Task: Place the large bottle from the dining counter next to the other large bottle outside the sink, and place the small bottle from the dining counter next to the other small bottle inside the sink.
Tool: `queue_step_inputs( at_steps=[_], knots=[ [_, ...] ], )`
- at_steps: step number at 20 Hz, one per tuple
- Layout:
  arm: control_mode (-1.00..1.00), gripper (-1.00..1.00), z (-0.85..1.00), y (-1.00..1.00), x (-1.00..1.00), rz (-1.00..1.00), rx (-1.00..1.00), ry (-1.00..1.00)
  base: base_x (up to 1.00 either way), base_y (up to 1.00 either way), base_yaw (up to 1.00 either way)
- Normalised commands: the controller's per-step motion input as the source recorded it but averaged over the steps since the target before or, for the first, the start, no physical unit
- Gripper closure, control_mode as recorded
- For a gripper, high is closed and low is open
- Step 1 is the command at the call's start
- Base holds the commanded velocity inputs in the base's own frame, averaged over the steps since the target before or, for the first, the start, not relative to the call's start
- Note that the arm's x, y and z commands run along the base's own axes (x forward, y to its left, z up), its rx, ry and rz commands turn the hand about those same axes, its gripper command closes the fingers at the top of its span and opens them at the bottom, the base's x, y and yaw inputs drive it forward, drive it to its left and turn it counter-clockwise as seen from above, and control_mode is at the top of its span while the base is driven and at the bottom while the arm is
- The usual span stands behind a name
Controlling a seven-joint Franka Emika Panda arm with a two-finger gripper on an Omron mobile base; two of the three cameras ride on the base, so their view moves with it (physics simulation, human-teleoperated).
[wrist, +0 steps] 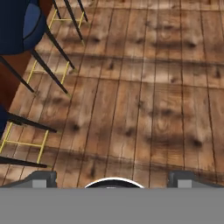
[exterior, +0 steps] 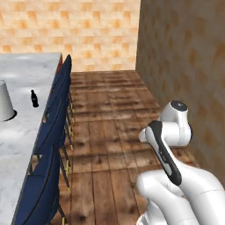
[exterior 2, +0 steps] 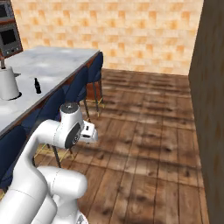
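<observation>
The small bottle (exterior: 34,98) (exterior 2: 37,85), tiny and all black, stands upright on the white marble dining counter (exterior: 26,70) (exterior 2: 52,65) near its stool-side edge. My gripper (wrist: 113,180) hangs over the wooden floor, well away from the counter and pointing down at the planks. Its two fingertips (wrist: 41,179) stand far apart with nothing between them, so it is open. In the right base view the hand (exterior 2: 89,131) sits low beside the folded arm. The large bottle and the sink are out of view.
Dark blue stools (exterior: 52,127) (exterior 2: 83,83) line the counter's edge, their black legs (wrist: 48,65) close to my hand. A pale cone-shaped vessel (exterior: 4,102) (exterior 2: 8,83) stands on the counter. A brown wall (exterior: 184,66) (exterior 2: 212,109) bounds the right. Wooden floor (exterior 2: 144,131) lies open ahead.
</observation>
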Motion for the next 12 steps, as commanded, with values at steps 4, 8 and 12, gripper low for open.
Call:
queue_step_inputs(
  at_steps=[4,8,12],
  knots=[
    [1.00,-1.00,0.00,0.00,0.00,0.00,0.00,0.00,1.00,-0.53,0.61],
    [1.00,-1.00,0.00,0.00,0.00,0.00,0.00,0.00,0.78,-0.69,0.61],
    [1.00,-1.00,0.00,0.00,0.00,0.00,0.00,0.00,0.77,-0.71,0.60]
  ],
)
